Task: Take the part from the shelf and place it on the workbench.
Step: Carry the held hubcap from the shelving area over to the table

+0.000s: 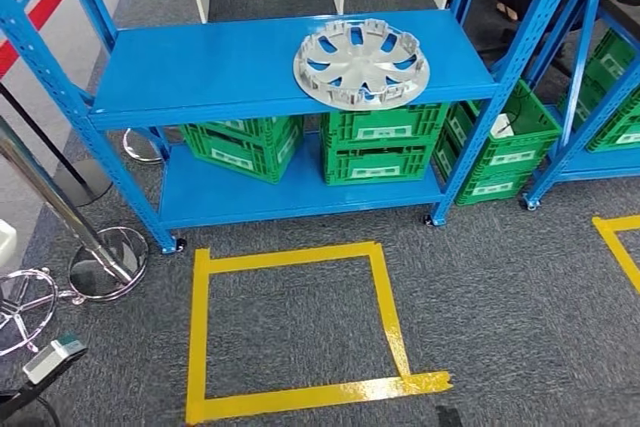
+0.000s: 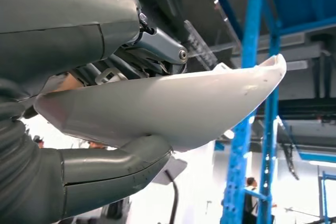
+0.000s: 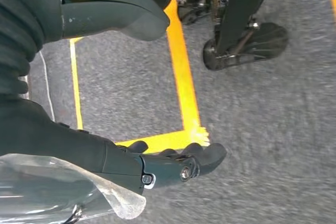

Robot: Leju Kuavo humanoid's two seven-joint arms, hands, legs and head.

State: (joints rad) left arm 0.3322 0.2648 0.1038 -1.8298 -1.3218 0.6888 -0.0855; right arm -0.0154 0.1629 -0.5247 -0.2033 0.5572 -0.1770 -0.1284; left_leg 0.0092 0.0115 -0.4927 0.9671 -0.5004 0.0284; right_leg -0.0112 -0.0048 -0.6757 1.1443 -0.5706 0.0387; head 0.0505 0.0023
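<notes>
While white labels on the green crates point(image 1: 381, 142) are reading illegibly, the silver wheel cover point(image 1: 361, 65) is lying near the blue shelf's point(image 1: 226, 67) front edge; left hand point(image 2: 115, 124) is grasping a white curved panel point(image 2: 178, 108), right hand point(image 3: 130, 163) is hanging released over grey carpet point(image 3: 257, 129).

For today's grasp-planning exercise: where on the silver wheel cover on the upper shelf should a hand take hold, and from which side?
Probably the near rim of the wheel cover, approached from the front: it lies flat on the upper shelf and overhangs the front edge, so fingers could slip underneath there.
</notes>
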